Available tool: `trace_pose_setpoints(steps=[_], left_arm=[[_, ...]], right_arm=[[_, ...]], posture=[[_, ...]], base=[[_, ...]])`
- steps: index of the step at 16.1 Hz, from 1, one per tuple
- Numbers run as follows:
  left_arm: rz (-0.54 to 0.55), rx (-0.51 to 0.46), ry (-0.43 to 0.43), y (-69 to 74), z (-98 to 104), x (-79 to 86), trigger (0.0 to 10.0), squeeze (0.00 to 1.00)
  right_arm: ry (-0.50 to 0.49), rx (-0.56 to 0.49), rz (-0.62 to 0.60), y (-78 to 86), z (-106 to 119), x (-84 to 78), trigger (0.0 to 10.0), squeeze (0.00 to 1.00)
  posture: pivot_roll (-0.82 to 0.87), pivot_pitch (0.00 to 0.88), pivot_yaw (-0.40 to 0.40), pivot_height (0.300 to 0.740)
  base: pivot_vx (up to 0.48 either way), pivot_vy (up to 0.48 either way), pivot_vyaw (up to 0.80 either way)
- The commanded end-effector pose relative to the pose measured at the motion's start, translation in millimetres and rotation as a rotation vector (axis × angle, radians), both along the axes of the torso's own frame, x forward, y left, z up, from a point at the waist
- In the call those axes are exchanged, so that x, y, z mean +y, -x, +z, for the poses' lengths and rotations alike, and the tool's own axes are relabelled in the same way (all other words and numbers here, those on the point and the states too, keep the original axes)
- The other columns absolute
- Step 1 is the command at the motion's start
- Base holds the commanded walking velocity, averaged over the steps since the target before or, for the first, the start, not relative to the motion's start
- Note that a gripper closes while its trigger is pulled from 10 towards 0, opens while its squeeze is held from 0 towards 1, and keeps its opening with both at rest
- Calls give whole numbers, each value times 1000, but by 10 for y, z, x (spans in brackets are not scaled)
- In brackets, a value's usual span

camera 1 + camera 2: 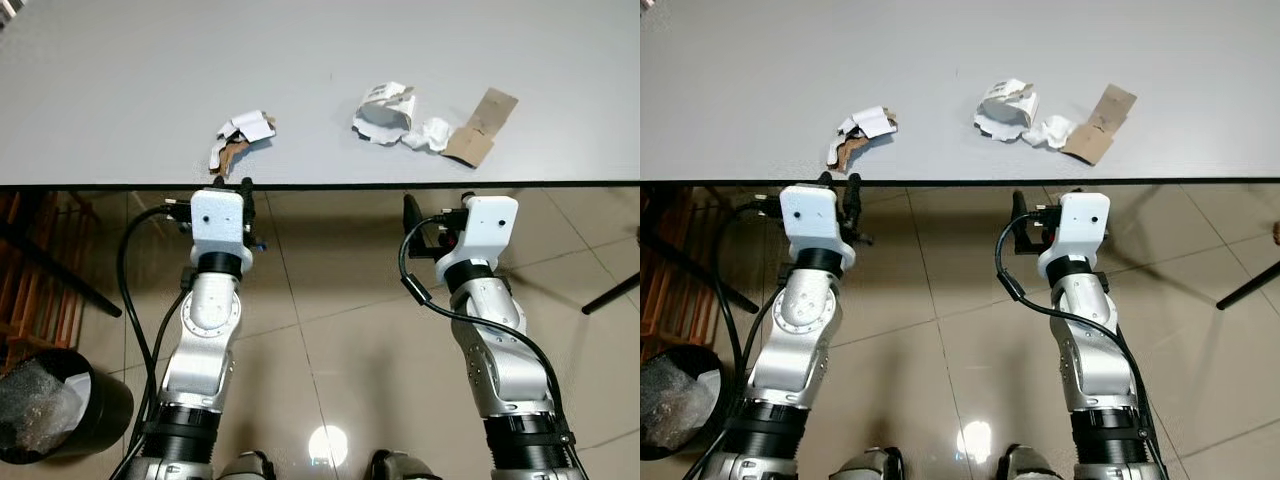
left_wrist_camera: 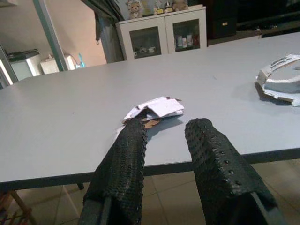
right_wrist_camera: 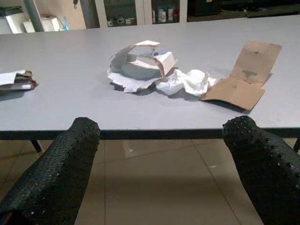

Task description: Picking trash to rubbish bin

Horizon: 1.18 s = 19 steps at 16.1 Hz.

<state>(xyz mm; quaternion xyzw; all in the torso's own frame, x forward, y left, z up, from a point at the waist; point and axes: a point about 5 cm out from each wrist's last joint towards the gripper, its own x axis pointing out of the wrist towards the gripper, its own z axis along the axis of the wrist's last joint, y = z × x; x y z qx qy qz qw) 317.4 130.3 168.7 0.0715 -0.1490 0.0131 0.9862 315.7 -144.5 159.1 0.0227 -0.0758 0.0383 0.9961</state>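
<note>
with its fingers parted, the left gripper (image 2: 164,154) sits just short of the small torn white-and-brown paper scrap (image 1: 240,135) near the grey table's edge (image 1: 320,184), so a low reach could shove it away; the right gripper (image 3: 159,154) is spread wide.

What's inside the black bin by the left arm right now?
The black bin holds a crumpled clear plastic liner or bag. Whatever lies under the plastic is covered, so I cannot tell if there is trash beneath it.

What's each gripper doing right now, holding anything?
Left gripper: open, empty, at the table edge.
Right gripper: open wide, empty.
</note>
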Motion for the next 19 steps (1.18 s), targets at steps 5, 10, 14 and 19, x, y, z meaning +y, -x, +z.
trace_pose_setpoints(steps=[5,10,14,19], left_arm=[[31,-34,-10,-8,141,48,10000,0],[28,-20,-8,-4,115,37,10000,0],[27,-15,-8,-4,113,32,10000,0],[25,-15,-7,2,120,24,10000,0]], right_arm=[[-10,-18,6,-11,78,-1,10000,0],[-9,-7,11,-2,49,16,10000,0],[-9,0,16,4,30,30,10000,0],[-12,5,18,10,23,37,10000,0]], posture=[[-50,193,20,740],[-52,190,21,740],[-51,194,21,740],[-50,199,20,740]], base=[[341,0,0],[480,0,0],[480,0,0],[480,0,0]])
